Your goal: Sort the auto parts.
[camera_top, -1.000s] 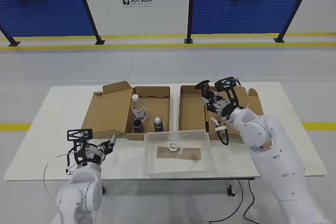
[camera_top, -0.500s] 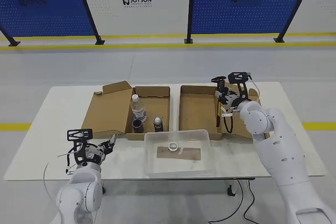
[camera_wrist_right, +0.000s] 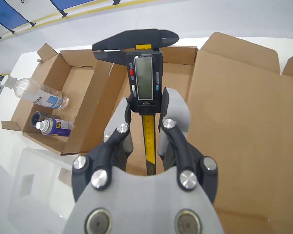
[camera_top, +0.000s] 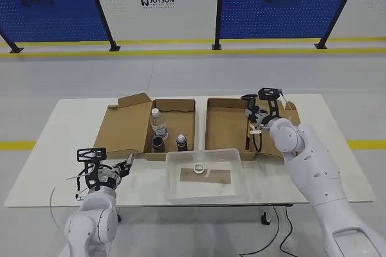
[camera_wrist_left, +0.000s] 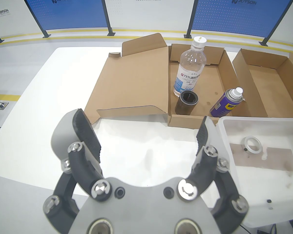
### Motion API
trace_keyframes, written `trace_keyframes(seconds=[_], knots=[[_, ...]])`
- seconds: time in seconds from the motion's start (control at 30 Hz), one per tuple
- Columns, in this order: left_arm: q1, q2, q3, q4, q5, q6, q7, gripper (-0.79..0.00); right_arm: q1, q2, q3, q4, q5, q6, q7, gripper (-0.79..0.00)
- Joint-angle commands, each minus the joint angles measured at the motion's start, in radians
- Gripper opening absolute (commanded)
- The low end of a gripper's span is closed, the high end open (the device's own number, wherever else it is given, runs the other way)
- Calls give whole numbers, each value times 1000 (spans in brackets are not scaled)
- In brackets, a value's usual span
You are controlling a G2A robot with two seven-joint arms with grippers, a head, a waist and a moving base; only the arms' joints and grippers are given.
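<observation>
My right gripper (camera_wrist_right: 145, 103) is shut on a black digital caliper (camera_wrist_right: 142, 74) with a yellow scale, held over the right cardboard box (camera_wrist_right: 175, 79). In the top view that gripper (camera_top: 253, 117) hangs above the right box (camera_top: 222, 128) near its right wall. The left box (camera_top: 174, 125) holds a clear bottle (camera_top: 156, 120), a black cylinder (camera_top: 157, 142) and a blue spray can (camera_top: 181, 141). A metal ring (camera_top: 198, 168) lies in the clear plastic tray (camera_top: 206, 183). My left gripper (camera_wrist_left: 146, 135) stands open over bare table at the front left, nothing between its fingers.
Both boxes have their lids folded open: one flap (camera_top: 123, 125) lies flat to the left, another (camera_top: 289, 115) to the right. The tray sits at the table's front edge. White table (camera_top: 64, 141) stretches free to the left.
My right gripper carried the caliper rightward across the right box, then drifted back slightly left. The left arm has kept still.
</observation>
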Motion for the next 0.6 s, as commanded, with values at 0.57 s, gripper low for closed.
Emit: trace_keyframes(seconds=[0.57], knots=[[0,0,0,0,0,0,0,0,75,-27,-57,123,-13,-27,5,-437]])
